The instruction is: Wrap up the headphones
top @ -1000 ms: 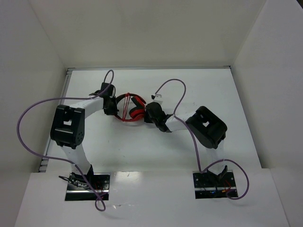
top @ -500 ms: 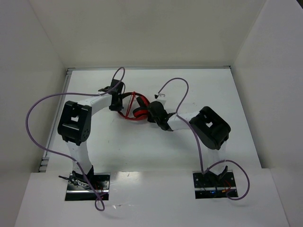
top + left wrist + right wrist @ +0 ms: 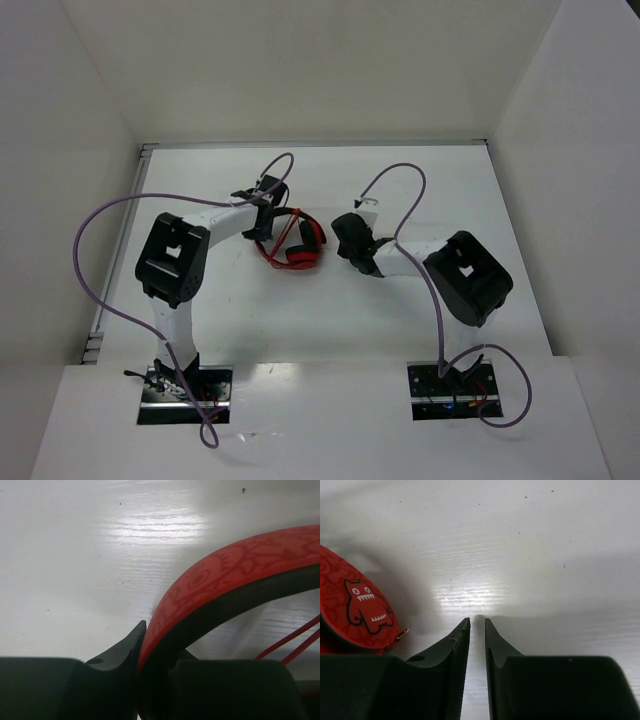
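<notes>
White walled table (image 3: 420, 190). Headphones (image 3: 293, 241) lie mid-table, left of centre, between arms. Left gripper (image 3: 267, 225) clamped on headband (image 3: 225, 570), likely anchoring it for winding. Right gripper (image 3: 477, 630) nearly closed, empty, right of ear cup (image 3: 355, 607), probably free to fetch cable.

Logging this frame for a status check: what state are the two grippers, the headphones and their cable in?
left gripper: jaws shut on the headphones' headband.
right gripper: jaws almost shut, empty, apart from the headphones.
headphones: held at the headband by the left gripper.
cable: strands run across the headband's arc; how far wrapped, cannot tell.
</notes>
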Available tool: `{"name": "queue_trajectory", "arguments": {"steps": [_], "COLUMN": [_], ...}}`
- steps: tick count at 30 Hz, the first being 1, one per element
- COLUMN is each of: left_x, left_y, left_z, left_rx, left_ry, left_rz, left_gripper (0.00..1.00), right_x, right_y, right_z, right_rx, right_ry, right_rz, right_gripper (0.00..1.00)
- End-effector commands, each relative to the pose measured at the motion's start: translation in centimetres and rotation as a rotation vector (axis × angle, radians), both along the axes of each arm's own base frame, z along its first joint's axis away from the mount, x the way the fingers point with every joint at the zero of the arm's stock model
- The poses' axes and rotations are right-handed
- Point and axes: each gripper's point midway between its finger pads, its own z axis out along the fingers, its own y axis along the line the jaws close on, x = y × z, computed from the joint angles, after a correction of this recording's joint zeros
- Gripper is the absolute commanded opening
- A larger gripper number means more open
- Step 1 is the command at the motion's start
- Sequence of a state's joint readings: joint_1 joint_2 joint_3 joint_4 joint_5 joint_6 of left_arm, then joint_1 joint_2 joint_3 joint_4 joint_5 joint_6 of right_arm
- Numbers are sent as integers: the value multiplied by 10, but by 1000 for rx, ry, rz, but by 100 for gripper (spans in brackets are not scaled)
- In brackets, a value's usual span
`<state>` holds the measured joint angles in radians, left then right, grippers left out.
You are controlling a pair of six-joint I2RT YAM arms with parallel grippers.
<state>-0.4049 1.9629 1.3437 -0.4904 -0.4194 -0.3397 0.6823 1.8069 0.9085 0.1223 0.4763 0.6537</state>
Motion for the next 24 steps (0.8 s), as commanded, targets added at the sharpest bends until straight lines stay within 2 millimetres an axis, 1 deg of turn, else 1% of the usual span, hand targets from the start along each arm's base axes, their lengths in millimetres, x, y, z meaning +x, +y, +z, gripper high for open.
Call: {"name": "queue_trajectory", "arguments": {"steps": [1, 2, 3, 4, 5, 6, 7, 8, 9, 10, 11, 12, 13, 14, 15, 16, 17, 18, 19, 20, 21, 22, 23, 24], "left_x": [-8, -8, -12, -12, -12, -15, -15, -14, -12, -12, -11, -11, -10, -10, -9, -7, -7, -7, -4, -1, -3, -3, -3, -4], "left_y": [11, 11, 11, 11, 8, 6, 6, 3, -1, -1, -3, -3, -4, -6, -8, -9, -12, -14, -16, -17, -18, -18, -18, -19], "left_z": [-11, -11, -15, -15, -12, -12, -12, -8, -4, -4, -1, -1, 8, 12, 16, 29, 35, 41, 51, 66, 71, 78, 92, 100], "left_rx": [91, 91, 83, 83, 66, 48, 44, 26, 2, 2, -10, -10, -23, -38, -53, -66, -85, -101, -111, -127, -134, -135, -147, -154], "left_ry": [41, 41, 54, 54, 48, 51, 49, 43, 27, 27, 21, 21, -2, -7, -16, -45, -55, -67, -90, -127, -128, -142, -171, -186], "left_rz": [-12, -12, -9, -9, -14, -10, -2, -7, -3, -3, -6, -6, 1, -4, -8, -9, -15, -21, -21, -23, -37, -46, -67, -83], "left_gripper": [19, 21, 28, 32, 38, 46, 59, 62, 65, 74, 80, 85, 88, 92, 94, 97, 99, 99, 99, 99, 99, 99, 99, 99], "right_x": [0, 0, -2, -3, -7, -7, -10, -11, -11, -14, -14, -12, -10, -14, -12, -13, -17, -18, -17, -18, -21, -22, -26, -30], "right_y": [-15, -14, -15, -16, -17, -14, -15, -13, -11, -8, -10, -6, -11, -16, -16, -16, -25, -27, -31, -37, -46, -48, -49, -52], "right_z": [26, 35, 36, 38, 43, 48, 48, 53, 60, 60, 60, 71, 70, 69, 74, 78, 73, 74, 84, 86, 84, 90, 90, 92], "right_rx": [-6, 16, 19, 22, 25, 33, 28, 31, 32, 29, 21, 35, 37, 27, 32, 45, 21, 7, 4, -15, -30, -21, -10, -11], "right_ry": [-79, -96, -98, -102, -107, -112, -110, -115, -120, -110, -97, -103, -78, -41, -32, -21, 21, 32, 14, 9, 34, 42, 57, 58], "right_rz": [-49, -43, -43, -43, -24, -6, 10, 33, 80, 111, 123, 134, 130, 134, 135, 147, 134, 127, 113, 93, 79, 81, 89, 89], "right_gripper": [24, 24, 27, 28, 34, 39, 43, 51, 55, 60, 67, 85, 93, 100, 100, 100, 100, 100, 100, 100, 100, 100, 100, 100]}}
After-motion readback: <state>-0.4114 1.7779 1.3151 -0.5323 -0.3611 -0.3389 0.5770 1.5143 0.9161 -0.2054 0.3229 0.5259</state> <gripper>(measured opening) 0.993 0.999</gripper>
